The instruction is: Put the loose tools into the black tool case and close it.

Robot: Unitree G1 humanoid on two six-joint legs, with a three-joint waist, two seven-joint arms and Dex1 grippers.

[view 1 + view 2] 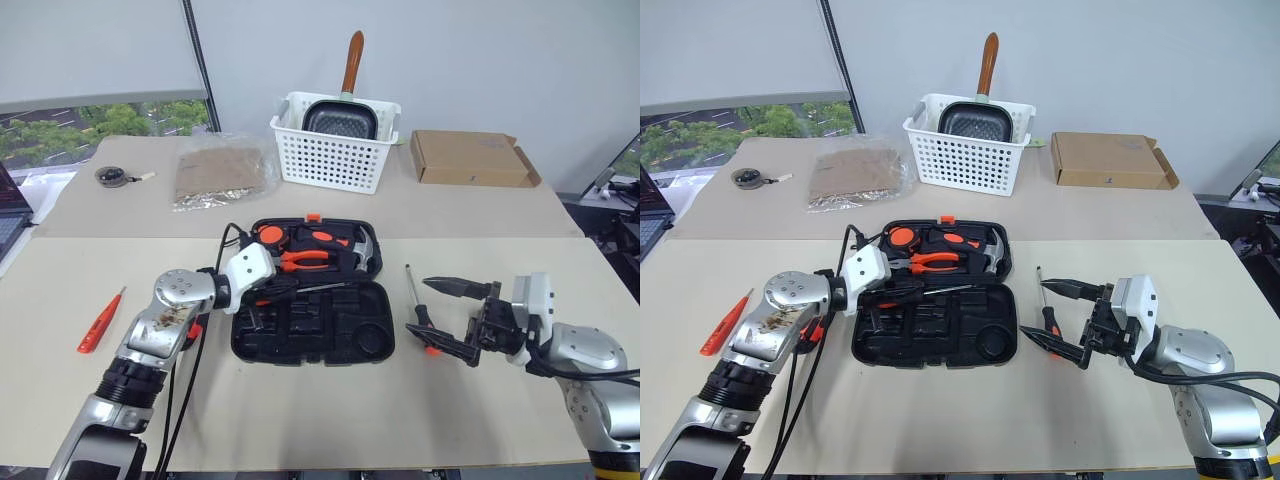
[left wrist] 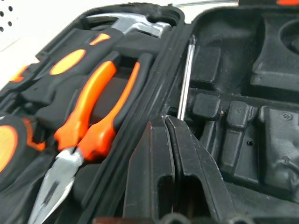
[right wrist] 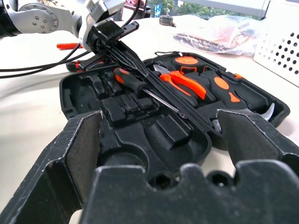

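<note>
My left end effector (image 1: 902, 290) is shut above a screwdriver (image 3: 140, 88) in the open black case (image 1: 312, 325) mid-desk. Next I judge: seat it in a recess. My right end effector (image 1: 462, 320) gapes beside another screwdriver (image 1: 415, 300).

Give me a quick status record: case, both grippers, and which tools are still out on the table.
case: black tool case open on the near table, pliers and hammer in the lid half
left gripper: shut, over the case, screwdriver lying under it along the hinge
right gripper: open, beside the case
tools still out: second screwdriver right of the case; red screwdriver far left
</note>
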